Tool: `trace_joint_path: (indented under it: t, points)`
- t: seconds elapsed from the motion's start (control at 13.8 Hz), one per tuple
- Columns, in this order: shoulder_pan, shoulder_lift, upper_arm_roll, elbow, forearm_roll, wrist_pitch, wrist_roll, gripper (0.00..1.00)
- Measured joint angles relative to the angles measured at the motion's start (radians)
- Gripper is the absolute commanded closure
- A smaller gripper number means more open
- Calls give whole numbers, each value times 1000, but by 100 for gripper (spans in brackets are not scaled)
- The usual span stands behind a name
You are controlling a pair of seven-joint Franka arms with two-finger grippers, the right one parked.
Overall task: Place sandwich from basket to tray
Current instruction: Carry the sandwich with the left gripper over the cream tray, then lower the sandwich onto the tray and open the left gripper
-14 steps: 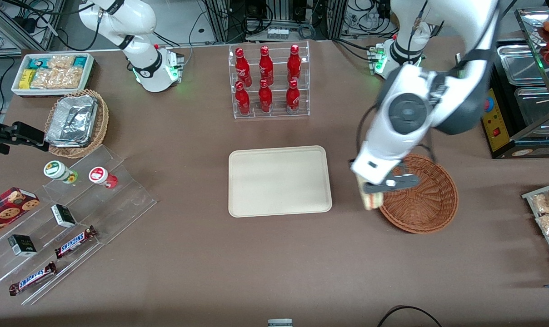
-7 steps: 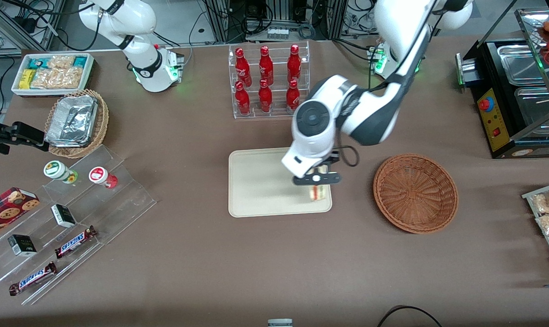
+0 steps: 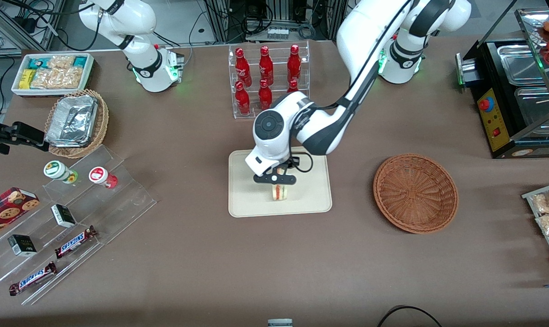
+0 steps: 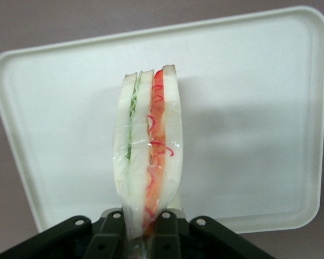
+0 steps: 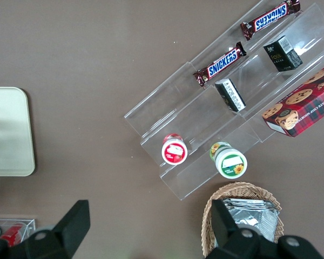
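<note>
My gripper hangs over the middle of the cream tray, shut on the sandwich. The wedge of white bread points down at the tray, its red and green filling showing on the cut edge. In the left wrist view the sandwich is pinched between the black fingers, wrapped in clear film, with the tray spread beneath it. I cannot tell whether its tip touches the tray. The reddish-brown basket sits empty on the table, toward the working arm's end.
A clear rack of red cola bottles stands just farther from the camera than the tray. Toward the parked arm's end are a tan basket of foil containers, a white snack bin and an acrylic stand with candy bars.
My gripper carried the sandwich from the basket's edge across to the tray, then on to the tray's middle. The basket is left empty.
</note>
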Motion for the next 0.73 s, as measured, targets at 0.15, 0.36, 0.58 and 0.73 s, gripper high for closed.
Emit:
trace_joint_path:
  t: [0.15,0.36,0.58,0.73]
  points:
    - [-12,33,0,1,3,33,-32,100]
    - [-20,61,0,2,5,45,-48,85]
    - [-20,65,0,2,5,45,-63,0]
    - [-20,64,0,6,6,44,-72,0]
